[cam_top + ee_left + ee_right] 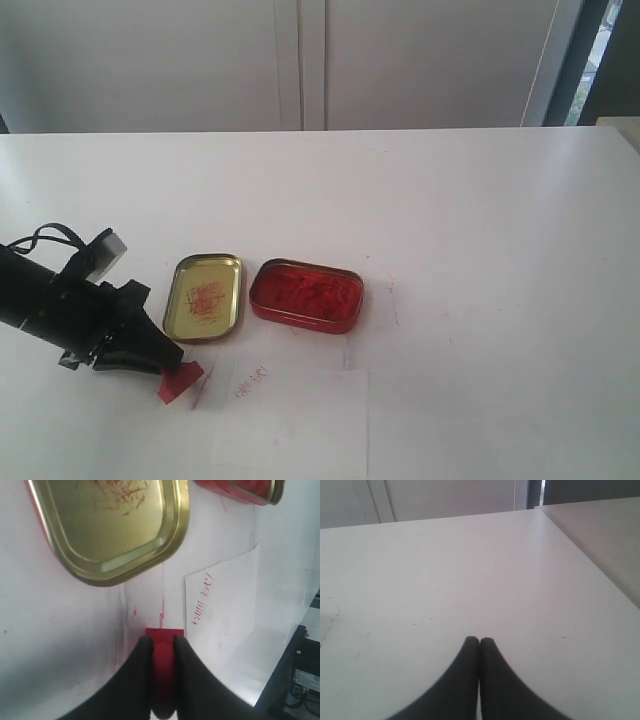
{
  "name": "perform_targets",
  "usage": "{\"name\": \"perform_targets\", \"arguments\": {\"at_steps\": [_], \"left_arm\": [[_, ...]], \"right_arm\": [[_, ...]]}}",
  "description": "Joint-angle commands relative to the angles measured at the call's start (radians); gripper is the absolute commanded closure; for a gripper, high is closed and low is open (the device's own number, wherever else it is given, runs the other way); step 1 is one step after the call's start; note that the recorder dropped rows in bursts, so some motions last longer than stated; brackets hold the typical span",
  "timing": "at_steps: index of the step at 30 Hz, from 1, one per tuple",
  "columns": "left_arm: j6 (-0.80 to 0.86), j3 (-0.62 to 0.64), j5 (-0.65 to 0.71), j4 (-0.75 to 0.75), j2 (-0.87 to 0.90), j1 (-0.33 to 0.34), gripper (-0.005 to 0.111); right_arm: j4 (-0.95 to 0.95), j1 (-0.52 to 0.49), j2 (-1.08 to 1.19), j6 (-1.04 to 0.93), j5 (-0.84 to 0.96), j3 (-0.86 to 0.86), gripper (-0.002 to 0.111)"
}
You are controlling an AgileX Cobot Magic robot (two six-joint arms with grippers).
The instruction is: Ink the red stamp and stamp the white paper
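Red stamp (164, 633) is clamped between the black fingers of the left gripper (161, 645). It is tilted and low over the table, just beside the edge of the white paper (300, 420); contact with the table not discernible. Right gripper (479, 641) has its fingers pressed together, holding nothing. Judged: stamp is light, rigid and smooth-sided, best held on the narrow handle, and could twist if pressed off-square. Paper is thin, matte and loose, and could cling to a tacky face; the ink tin (305, 292) shows coarse red pad, and its lid (205, 295) is glossy gold metal, smeared red.
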Motion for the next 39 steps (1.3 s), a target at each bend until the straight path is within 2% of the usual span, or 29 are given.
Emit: {"name": "perform_targets", "arguments": {"at_steps": [1, 6, 13, 26, 35, 39], "left_arm": [[-0.005, 0.006, -0.034, 0.005, -0.002, 0.002, 0.095], [-0.005, 0.006, -0.044, 0.012, -0.002, 0.002, 0.066], [-0.005, 0.006, -0.082, 0.052, -0.002, 0.002, 0.053], [-0.070, -0.014, -0.136, 0.161, -0.007, 0.002, 0.052], [-0.227, -0.029, -0.222, 0.364, -0.122, 0.002, 0.052], [-0.249, -0.029, -0.230, 0.364, -0.179, 0.002, 0.058]], "right_arm": [[0.001, 0.002, -0.004, -0.003, -0.008, 0.005, 0.108], [0.001, 0.002, -0.004, -0.003, -0.008, 0.005, 0.108], [0.001, 0.002, -0.004, -0.003, -0.008, 0.005, 0.108], [0.001, 0.002, -0.004, -0.003, -0.008, 0.005, 0.108], [0.001, 0.002, -0.004, -0.003, -0.008, 0.005, 0.108], [0.001, 0.002, -0.004, -0.003, -0.008, 0.005, 0.108]]}}
